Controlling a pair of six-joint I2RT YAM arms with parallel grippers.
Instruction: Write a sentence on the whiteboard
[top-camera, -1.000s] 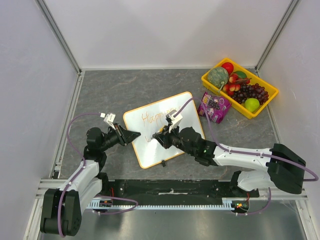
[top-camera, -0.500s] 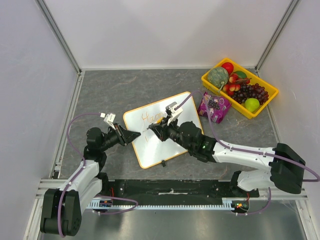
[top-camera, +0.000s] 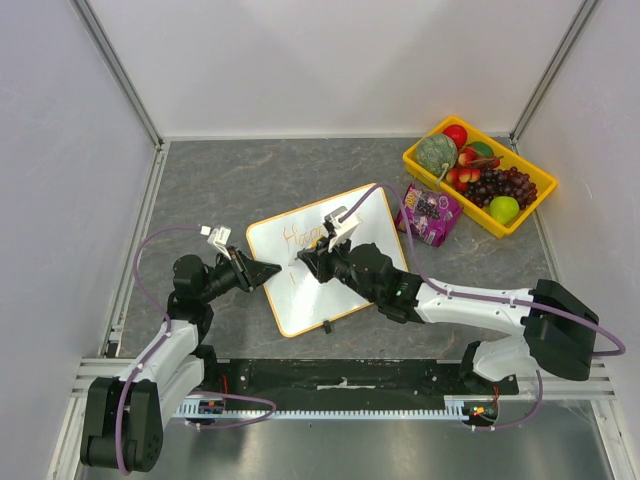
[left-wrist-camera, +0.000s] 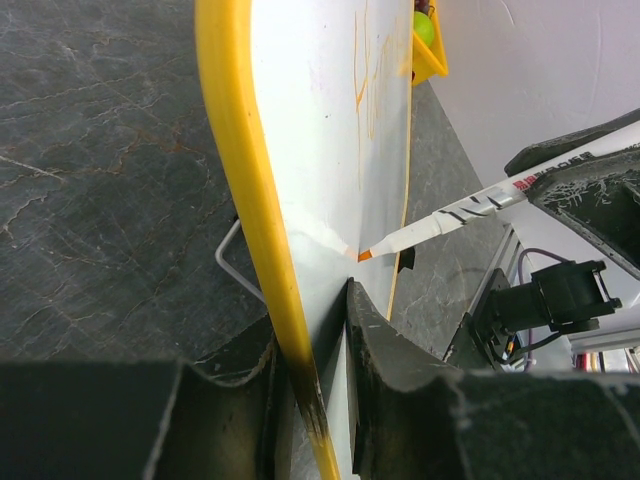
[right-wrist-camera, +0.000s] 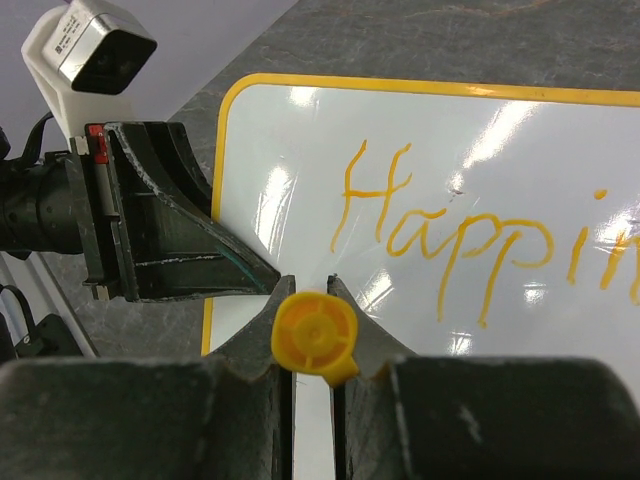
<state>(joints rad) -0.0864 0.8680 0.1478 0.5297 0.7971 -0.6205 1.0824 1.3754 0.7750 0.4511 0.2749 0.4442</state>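
Observation:
The whiteboard (top-camera: 301, 300), white with an orange-yellow rim, lies tilted on the grey table. My left gripper (top-camera: 273, 271) is shut on its left edge; in the left wrist view the jaws (left-wrist-camera: 308, 335) clamp the yellow rim (left-wrist-camera: 240, 150). My right gripper (top-camera: 305, 263) is shut on an orange marker (right-wrist-camera: 315, 338), whose tip (left-wrist-camera: 366, 255) is at the board near the left gripper. The sentence (right-wrist-camera: 450, 235) reads "Happin" in orange; its right part is cut off. It also shows in the top view (top-camera: 300, 237) and the left wrist view (left-wrist-camera: 362, 80).
A yellow tray (top-camera: 411, 160) of fruit stands at the back right. A purple packet (top-camera: 430, 214) lies between it and the board. A black clip (top-camera: 327, 326) sits on the board's near edge. Walls close the left, back and right sides.
My right gripper has moved left and slightly away across the board with the marker, ending close to the left gripper. The left arm and the board have not moved.

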